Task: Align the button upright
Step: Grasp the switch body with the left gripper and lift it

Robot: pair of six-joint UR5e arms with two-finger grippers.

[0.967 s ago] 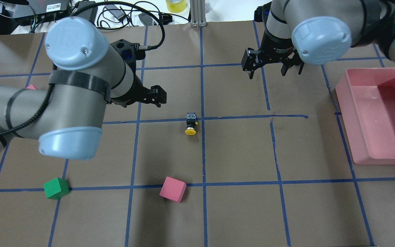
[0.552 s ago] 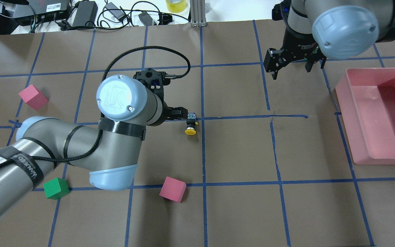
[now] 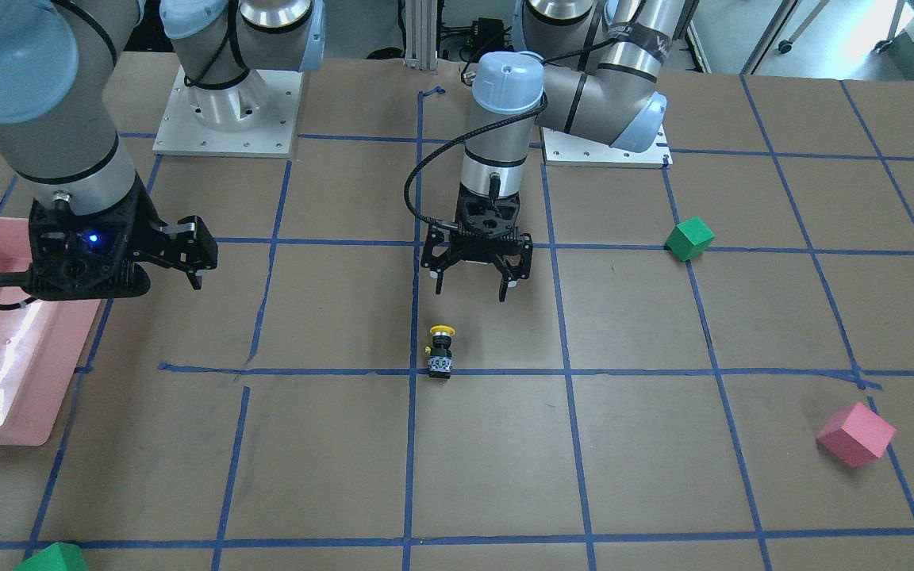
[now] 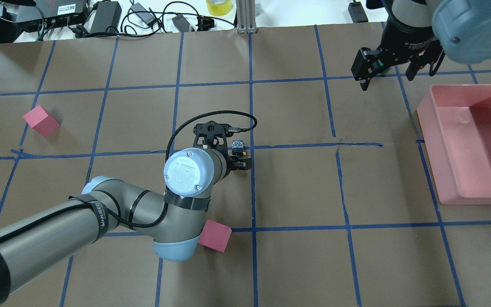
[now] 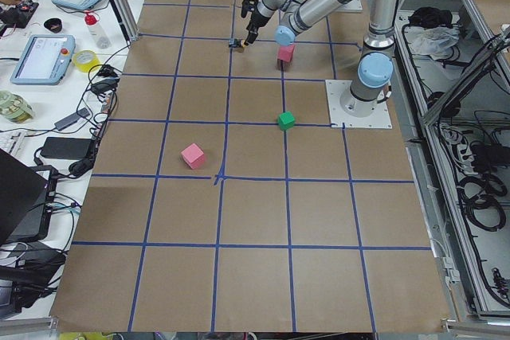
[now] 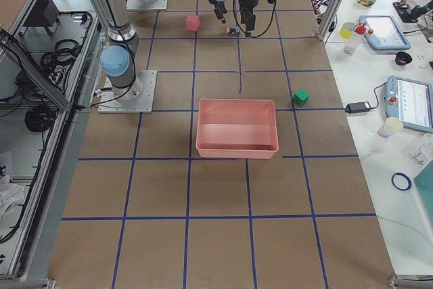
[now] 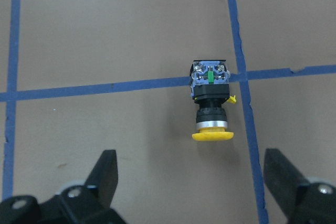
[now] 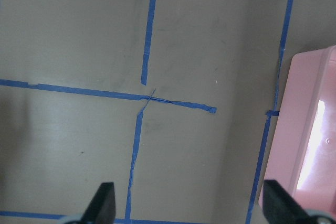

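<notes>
The button point(image 3: 441, 353) lies on its side on the brown table at a blue tape crossing, yellow cap toward the robot. In the left wrist view the button point(image 7: 210, 103) shows its grey base block, black body and yellow cap. My left gripper point(image 3: 470, 292) is open and empty, hanging above the table just on the robot's side of the button, not touching it. In the left wrist view the gripper point(image 7: 190, 156) has one finger at each side, below the cap. In the overhead view only the button's base point(image 4: 238, 146) shows. My right gripper point(image 4: 392, 81) is open, empty and far off.
A pink bin point(image 4: 431, 140) stands at the table's right side. One pink cube point(image 4: 41, 120) sits at the left and another point(image 4: 215, 235) lies beside my left arm's elbow. A green cube point(image 3: 689, 239) sits near the left arm's base.
My left arm has swung in toward the button and now hangs over it, covering its yellow cap from overhead. My right gripper has moved away toward the far right. The button has not moved.
</notes>
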